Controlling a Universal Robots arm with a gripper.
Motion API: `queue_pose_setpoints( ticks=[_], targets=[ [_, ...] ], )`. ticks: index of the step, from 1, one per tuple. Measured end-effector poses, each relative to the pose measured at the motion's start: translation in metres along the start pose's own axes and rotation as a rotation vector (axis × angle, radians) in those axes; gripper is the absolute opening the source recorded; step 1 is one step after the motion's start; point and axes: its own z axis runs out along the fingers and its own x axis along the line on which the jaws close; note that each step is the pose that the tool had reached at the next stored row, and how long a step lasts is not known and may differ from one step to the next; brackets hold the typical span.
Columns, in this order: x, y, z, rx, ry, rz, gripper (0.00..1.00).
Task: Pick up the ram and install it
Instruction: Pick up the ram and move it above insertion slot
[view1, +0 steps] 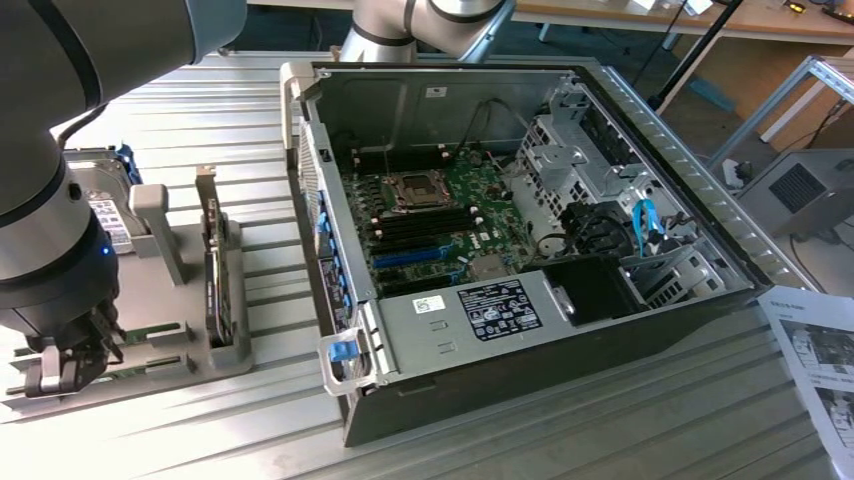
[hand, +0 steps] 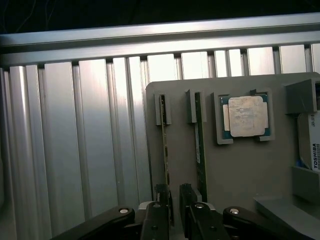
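Here the hand (hand: 174, 191) loosely straddles the ram's (hand: 164, 142) edge.

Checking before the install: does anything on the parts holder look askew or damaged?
Nothing stands out. The two ram sticks stand on edge in the grey holder, the processor chip lies flat in its cradle, and the tool is at one end of the sticks.
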Motion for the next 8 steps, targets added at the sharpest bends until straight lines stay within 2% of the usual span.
queue_pose_setpoints(
  ticks=[8],
  targets=[
    [0.0001,0.0003,0.0025,0.0001,-0.0001,0.0,0.24]
  ],
)
